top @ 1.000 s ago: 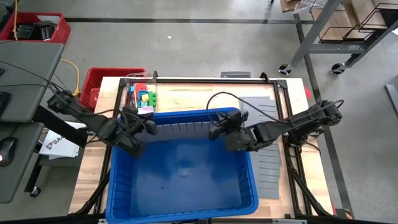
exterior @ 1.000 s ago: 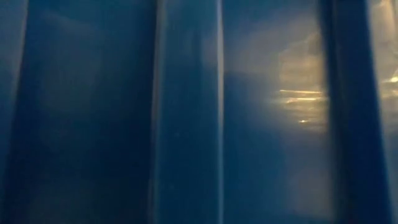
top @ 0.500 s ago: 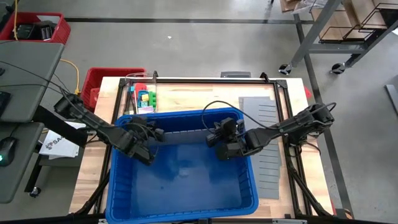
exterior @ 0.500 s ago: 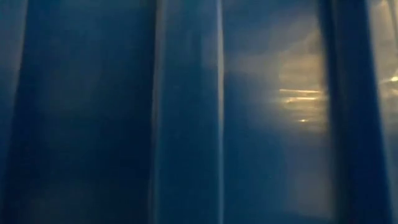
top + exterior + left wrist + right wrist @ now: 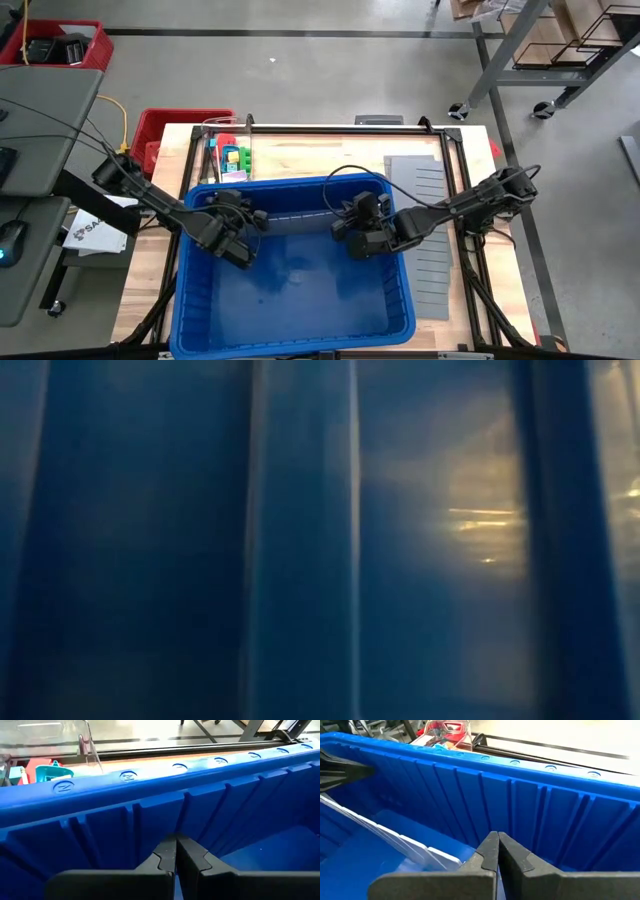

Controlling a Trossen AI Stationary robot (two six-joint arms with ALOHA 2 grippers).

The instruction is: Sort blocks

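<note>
So both grippers, left (image 5: 236,252) and right (image 5: 358,243), hang inside the blue bin (image 5: 300,330), fingers pressed together, holding a thin grey divider panel between them; blocks (image 5: 233,157) sit behind it.

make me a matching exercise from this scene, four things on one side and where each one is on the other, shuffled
Things:
1. left end effector
2. right end effector
3. blocks
4. other grey divider panels

Places:
A. on the table beyond the blue bin's far left corner
B. shut, inside the bin near its far right wall
C. flat on the table to the right of the bin
D. shut, inside the bin on its left side

Pairs: 1-D, 2-B, 3-A, 4-C
</note>
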